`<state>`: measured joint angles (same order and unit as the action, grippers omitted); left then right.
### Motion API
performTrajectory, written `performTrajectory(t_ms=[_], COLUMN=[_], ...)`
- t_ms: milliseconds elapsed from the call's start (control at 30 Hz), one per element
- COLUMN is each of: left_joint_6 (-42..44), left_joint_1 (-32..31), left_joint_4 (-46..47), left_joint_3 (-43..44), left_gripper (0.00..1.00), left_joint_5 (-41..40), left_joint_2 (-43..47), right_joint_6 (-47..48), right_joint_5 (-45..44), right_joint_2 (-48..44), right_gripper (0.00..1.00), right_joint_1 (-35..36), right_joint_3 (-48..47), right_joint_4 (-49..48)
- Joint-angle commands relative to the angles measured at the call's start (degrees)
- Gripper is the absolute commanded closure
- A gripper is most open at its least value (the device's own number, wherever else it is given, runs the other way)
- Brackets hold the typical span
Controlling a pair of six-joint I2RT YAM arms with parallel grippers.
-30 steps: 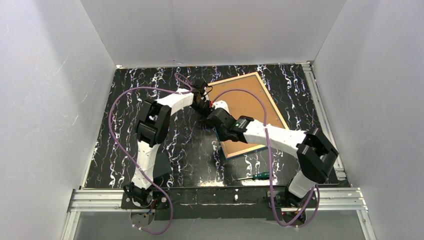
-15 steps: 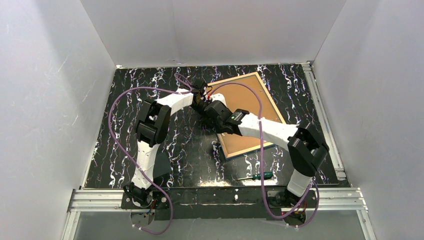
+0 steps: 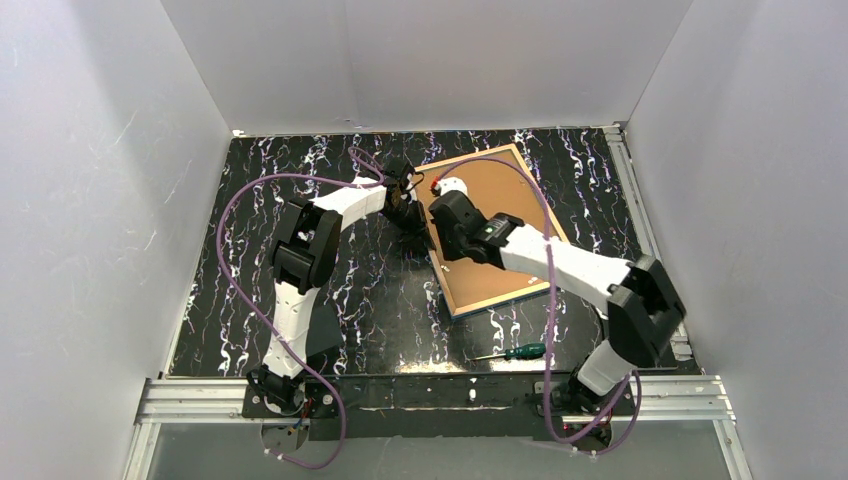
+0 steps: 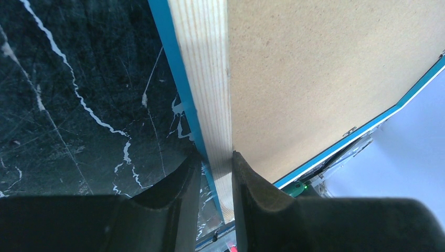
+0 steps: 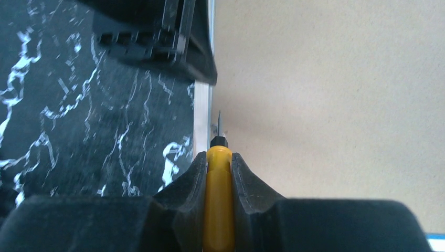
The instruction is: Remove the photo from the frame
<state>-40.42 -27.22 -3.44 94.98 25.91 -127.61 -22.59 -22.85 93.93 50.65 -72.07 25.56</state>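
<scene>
The frame (image 3: 485, 302) lies face down on the table, its light wood back up, with the brown backing board (image 3: 500, 185) set in it. The photo is hidden beneath the board. My left gripper (image 3: 405, 207) is shut on the frame's left rail (image 4: 202, 63), one finger outside the blue edge and one (image 4: 246, 178) on the board (image 4: 315, 79) side. My right gripper (image 3: 440, 200) is shut on a yellow-handled tool (image 5: 218, 199). The tool's thin tip rests at the seam between the rail (image 5: 202, 121) and the board (image 5: 325, 79), just near of the left gripper (image 5: 173, 42).
A green-handled screwdriver (image 3: 520, 351) lies on the black marbled table (image 3: 250, 200) near the front edge, between the arm bases. White walls enclose the table on three sides. Purple cables loop over both arms.
My right gripper has moved with the yellow tool to the right, inward over the board, and its elbow has swung right. The left gripper and the frame have stayed put.
</scene>
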Motion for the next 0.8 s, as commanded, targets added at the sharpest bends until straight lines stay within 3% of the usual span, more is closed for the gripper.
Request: performTrajectory(t_ms=[0,333,767], left_joint_6=[3.5,3.2,3.2], left_joint_1=[0.9,0.9,0.9], left_joint_4=[-9.3,-9.4,-9.1], left_joint_3=[-2.9,-3.1,-3.4], left_gripper=[1.00,1.00,1.00], left_joint_5=[-7.0,-7.0,-7.1], left_joint_2=[-3.4,-3.2,-3.0], right_joint_6=[-3.4,-6.3,-5.2], right_joint_5=[4.5,2.3,-2.3], right_joint_2=[-7.8,-7.5,-5.2], right_gripper=[0.99,0.99,0.99], right_joint_1=[1.0,4.1,4.5], right_joint_3=[5.4,9.2,7.1], right_joint_4=[0.0,1.1,2.5])
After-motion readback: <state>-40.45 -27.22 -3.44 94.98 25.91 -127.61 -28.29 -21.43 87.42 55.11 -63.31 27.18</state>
